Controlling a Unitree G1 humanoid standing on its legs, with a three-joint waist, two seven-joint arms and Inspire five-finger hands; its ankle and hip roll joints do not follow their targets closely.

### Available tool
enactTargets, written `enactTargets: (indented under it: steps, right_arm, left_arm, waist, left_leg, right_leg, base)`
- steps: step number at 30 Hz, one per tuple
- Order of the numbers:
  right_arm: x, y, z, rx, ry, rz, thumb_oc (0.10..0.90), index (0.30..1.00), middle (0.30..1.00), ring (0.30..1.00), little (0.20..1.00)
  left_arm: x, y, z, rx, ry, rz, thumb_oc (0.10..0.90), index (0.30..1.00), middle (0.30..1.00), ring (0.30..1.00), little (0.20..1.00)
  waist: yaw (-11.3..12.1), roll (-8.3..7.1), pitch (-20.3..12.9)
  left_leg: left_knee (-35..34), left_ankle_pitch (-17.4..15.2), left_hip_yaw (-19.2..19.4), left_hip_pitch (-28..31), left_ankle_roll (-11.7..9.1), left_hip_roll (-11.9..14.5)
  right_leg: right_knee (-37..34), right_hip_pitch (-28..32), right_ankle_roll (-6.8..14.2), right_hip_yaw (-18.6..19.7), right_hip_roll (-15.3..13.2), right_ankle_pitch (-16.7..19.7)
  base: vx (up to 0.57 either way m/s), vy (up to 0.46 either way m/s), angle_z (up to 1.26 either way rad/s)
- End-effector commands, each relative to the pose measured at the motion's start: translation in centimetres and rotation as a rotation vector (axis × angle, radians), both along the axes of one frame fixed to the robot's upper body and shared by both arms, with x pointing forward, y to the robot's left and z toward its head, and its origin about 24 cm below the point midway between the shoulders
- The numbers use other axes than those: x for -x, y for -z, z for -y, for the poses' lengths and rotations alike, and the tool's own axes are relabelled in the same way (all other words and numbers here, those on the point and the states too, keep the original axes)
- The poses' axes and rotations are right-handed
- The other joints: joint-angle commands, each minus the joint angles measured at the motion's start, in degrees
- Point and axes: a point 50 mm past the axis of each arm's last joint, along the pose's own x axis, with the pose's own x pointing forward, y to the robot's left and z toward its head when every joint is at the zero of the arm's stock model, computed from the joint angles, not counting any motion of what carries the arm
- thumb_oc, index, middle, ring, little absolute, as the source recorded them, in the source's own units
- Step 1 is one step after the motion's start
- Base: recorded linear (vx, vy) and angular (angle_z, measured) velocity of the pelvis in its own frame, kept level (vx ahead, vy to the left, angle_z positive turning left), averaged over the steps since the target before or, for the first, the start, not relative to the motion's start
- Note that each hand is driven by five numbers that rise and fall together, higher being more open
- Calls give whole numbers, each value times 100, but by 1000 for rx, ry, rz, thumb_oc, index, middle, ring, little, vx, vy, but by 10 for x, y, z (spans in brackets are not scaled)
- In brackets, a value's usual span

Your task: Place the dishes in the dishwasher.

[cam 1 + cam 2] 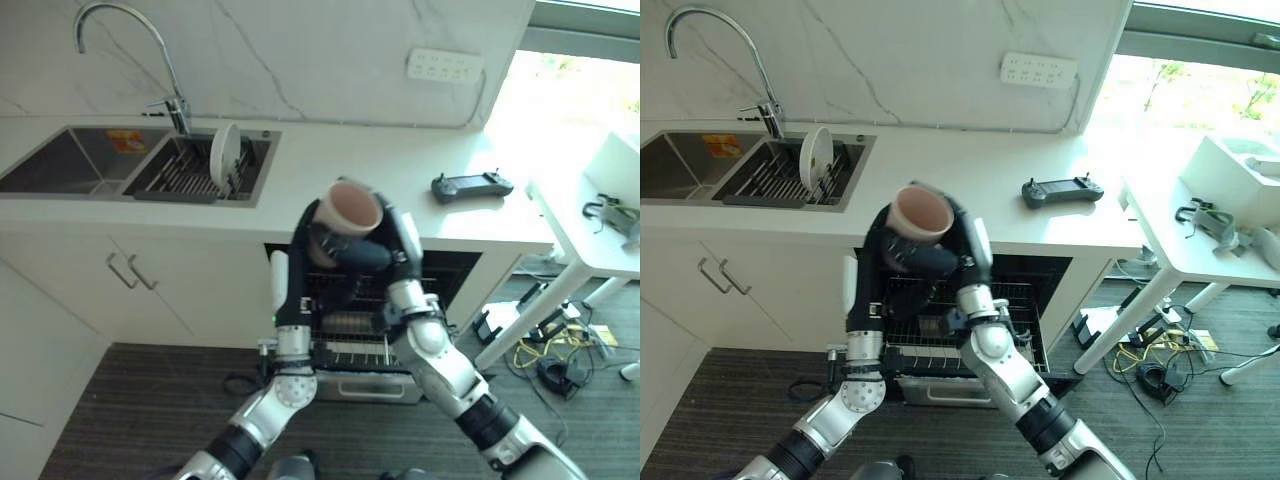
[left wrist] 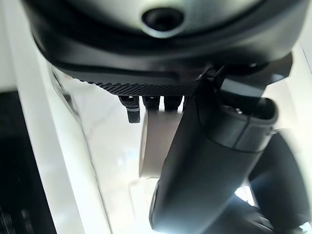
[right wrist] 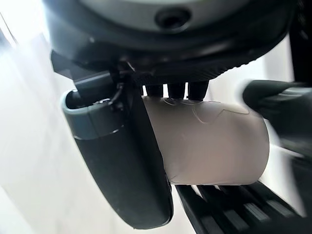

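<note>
1. The two hands meet above the open dishwasher [image 1: 365, 330], and they overlap so closely in the head views that the single fingers are hard to tell apart.
2. The cup [image 1: 350, 208], pale with a pinkish inside, is raised in front of the counter edge, its mouth tipped up toward the camera; only its rim and upper wall clear the dark hands.
3. The right hand [image 1: 398, 240] has its fingers and thumb curled round the cup. In the right wrist view the thumb [image 3: 122, 165] lies along one side of the pale wall and the fingers wrap behind it.
4. The left hand [image 1: 325, 245] sits below the cup. The left wrist view shows its thumb [image 2: 209, 161] and short fingertips near a pale surface, but whether they grip the cup cannot be told.
5. The dishwasher rack [image 1: 940, 335] is pulled out below the hands, and much of it is hidden behind the arms.
6. A plate [image 1: 224, 156] stands on edge in the sink [image 1: 70, 165] rack at far left, beside the tap [image 1: 130, 50].
7. A dark controller [image 1: 471, 186] lies on the counter [image 1: 380, 160] to the right.
</note>
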Motion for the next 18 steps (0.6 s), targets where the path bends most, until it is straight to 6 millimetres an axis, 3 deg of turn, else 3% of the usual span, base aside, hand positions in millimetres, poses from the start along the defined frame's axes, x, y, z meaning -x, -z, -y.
enactTargets:
  steps: [1, 2, 11, 14, 18]
  right_arm:
    - [8, -93, 25, -230, 169, 473, 400, 300, 300, 300, 300]
    - [14, -96, 46, -260, 262, 521, 400, 300, 300, 300, 300]
    - [29, -90, 90, -191, 351, 570, 400, 300, 300, 300, 300]
    - [30, -83, 100, -127, 295, 539, 400, 300, 300, 300, 300]
    - [31, -58, 110, 55, 181, 426, 400, 300, 300, 300, 300]
  left_arm:
    - [-5, -53, 21, 80, 138, 241, 800, 900, 900, 900, 900]
    - [-3, -52, 16, 72, 115, 240, 800, 900, 900, 900, 900]
    - [-2, -37, -16, 29, 66, 121, 800, 900, 900, 900, 900]
    - [-1, -28, -26, -42, 151, 16, 800, 900, 900, 900, 900]
    - [9, -4, -42, -201, 341, -205, 800, 900, 900, 900, 900]
  waist:
    - [-72, 28, -38]
    - [-135, 68, -9]
    - [-225, 153, -4]
    - [-230, 182, -23]
    - [-258, 268, -25]
  left_leg:
    - [253, -1338, -144, 446, -83, 135]
    - [253, -1341, -120, 452, -73, 143]
    - [253, -1320, -60, 475, -111, 164]
    - [253, -1305, -60, 444, -127, 171]
    - [253, -1270, -57, 377, -137, 176]
  right_leg:
    - [-497, 478, 328, 66, -100, -464]
    - [-497, 483, 309, 84, -86, -476]
    - [-497, 516, 284, 103, -57, -499]
    - [-497, 495, 291, 100, -56, -507]
    - [-497, 440, 315, 110, -55, -506]
  base:
    - [8, 58, 0]
    - [8, 60, 1]
    - [20, 33, -1]
    - [12, 41, 0]
    - [12, 68, 1]
